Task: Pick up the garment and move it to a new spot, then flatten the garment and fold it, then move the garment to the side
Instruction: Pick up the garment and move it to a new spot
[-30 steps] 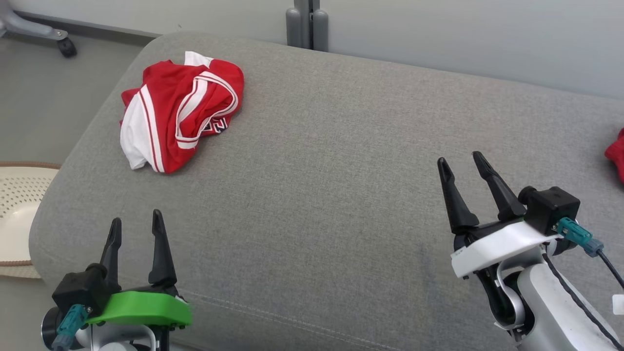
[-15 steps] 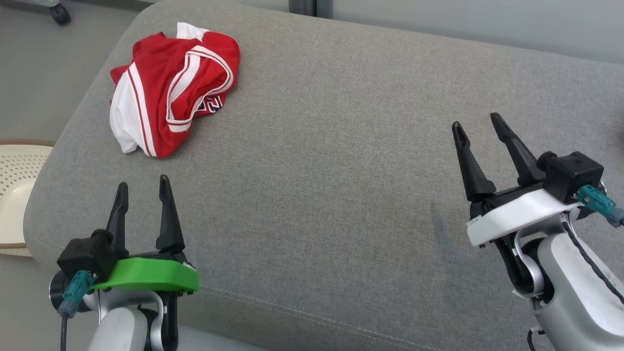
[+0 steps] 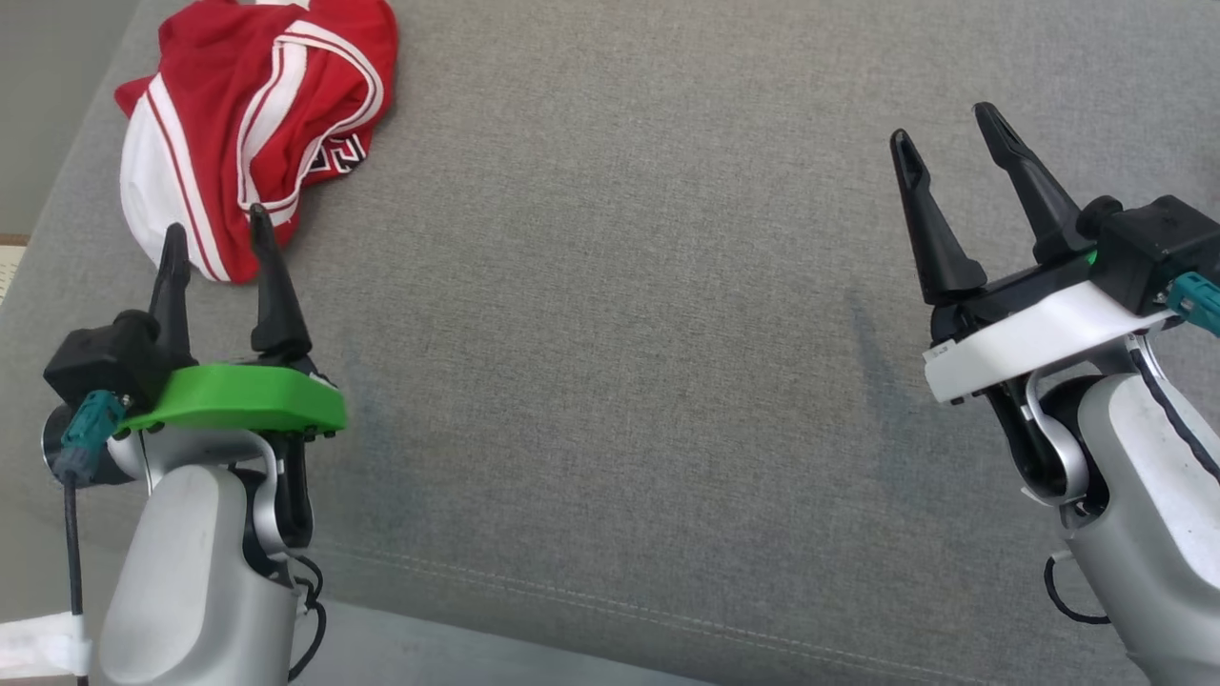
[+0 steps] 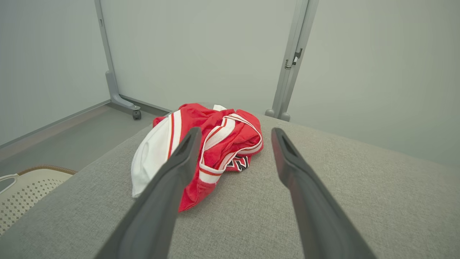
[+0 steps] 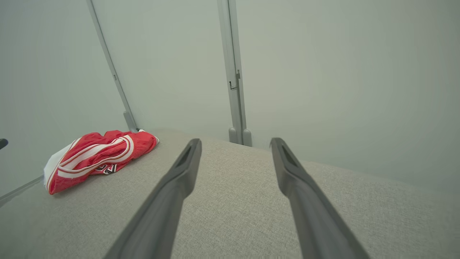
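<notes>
Now brought the left gripper (image 3: 214, 221) up to the near edge of the crumpled red-and-white garment (image 3: 248, 105) at the grey cushion's (image 3: 610, 333) far left, fingers spread wide, holding nothing. Kept the right gripper (image 3: 942, 124) wide too, well apart. Probably about to grasp.

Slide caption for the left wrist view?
Open left end effector faces crumpled red-and-white garment on grey cushion.
</notes>
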Robot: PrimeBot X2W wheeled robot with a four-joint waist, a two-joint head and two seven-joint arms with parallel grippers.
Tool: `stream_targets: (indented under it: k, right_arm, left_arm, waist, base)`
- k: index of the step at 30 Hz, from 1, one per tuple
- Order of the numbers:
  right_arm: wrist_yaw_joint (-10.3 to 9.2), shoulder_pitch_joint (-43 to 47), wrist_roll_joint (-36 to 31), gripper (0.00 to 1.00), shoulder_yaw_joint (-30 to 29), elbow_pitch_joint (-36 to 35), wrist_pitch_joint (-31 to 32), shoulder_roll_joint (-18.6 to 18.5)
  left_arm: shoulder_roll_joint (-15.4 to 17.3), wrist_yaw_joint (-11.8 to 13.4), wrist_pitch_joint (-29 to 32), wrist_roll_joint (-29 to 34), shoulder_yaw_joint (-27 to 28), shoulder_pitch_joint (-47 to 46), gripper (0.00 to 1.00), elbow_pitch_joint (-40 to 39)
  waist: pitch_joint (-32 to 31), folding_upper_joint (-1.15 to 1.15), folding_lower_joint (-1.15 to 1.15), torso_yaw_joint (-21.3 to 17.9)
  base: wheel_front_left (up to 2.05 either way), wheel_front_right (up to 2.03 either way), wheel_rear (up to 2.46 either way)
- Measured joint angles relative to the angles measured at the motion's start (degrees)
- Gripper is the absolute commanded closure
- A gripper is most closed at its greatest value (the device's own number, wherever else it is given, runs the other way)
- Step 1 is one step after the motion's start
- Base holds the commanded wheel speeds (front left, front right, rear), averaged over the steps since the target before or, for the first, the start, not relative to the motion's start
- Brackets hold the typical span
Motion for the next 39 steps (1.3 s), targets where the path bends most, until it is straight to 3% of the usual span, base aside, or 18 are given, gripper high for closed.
stream_targets:
  k: [23, 32, 39]
  right_arm:
    - [0.60, -5.60, -0.83, 0.00, -0.59, -1.97, 1.66, -1.46]
    - [1.13, -6.54, -0.82, 0.00, 0.01, -1.91, 1.67, -1.25]
    - [1.69, -6.97, -0.81, 0.00, 0.36, -1.32, 1.66, -0.89]
  left_arm:
    - [-0.66, 0.80, 0.01, 1.04, 9.40, -14.49, 0.00, 19.76]
    - [-0.55, 0.80, 0.01, 6.16, 16.23, -17.49, 0.00, 25.02]
    - [-0.35, 0.80, 0.00, 8.24, 17.90, -19.39, 0.00, 30.12]
  waist:
    - [9.97, 0.00, 0.00, -6.97]
    - [10.78, 0.00, 0.00, -7.60]
    - [11.41, 0.00, 0.00, -8.65]
  base:
    - [0.00, 0.00, 0.00]
    - [0.00, 0.00, 0.00]
    - [0.00, 0.00, 0.00]
